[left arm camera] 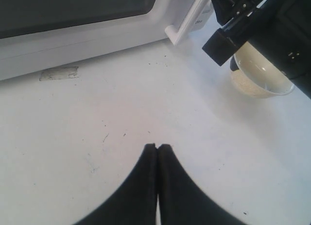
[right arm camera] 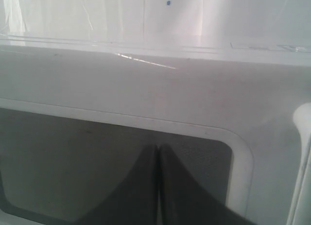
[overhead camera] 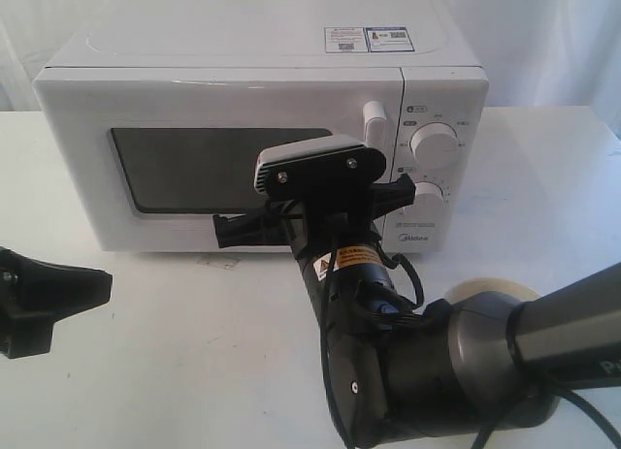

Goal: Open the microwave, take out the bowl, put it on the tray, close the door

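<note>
Cream bowl (left arm camera: pixel 262 79) shows its inside only in left wrist view; left tool (left arm camera: pixel 157 147), right tool (right arm camera: pixel 158 148) pressed together.

Brand: "Midea" in small grey letters low on the control panel (overhead camera: pixel 443 100) of the microwave (overhead camera: pixel 243 95), under the lower knob (overhead camera: pixel 439 203).
Dial marks: small print and ticks ring the upper knob (overhead camera: pixel 434 144) and the lower one; too small to read.
Top stickers: two stickers (overhead camera: pixel 345 39) on the microwave's top, one white with dark print, one with a blue band; their wording cannot be read.
Warning sign: a triangle label (overhead camera: pixel 320 268) on the right arm (overhead camera: pixel 408 362), beside a yellow label (overhead camera: pixel 355 257) with illegible lines.
Arm lettering: a pale letter, seemingly "P", cut off at the picture's edge.
Wrist views: nothing legible.
</note>
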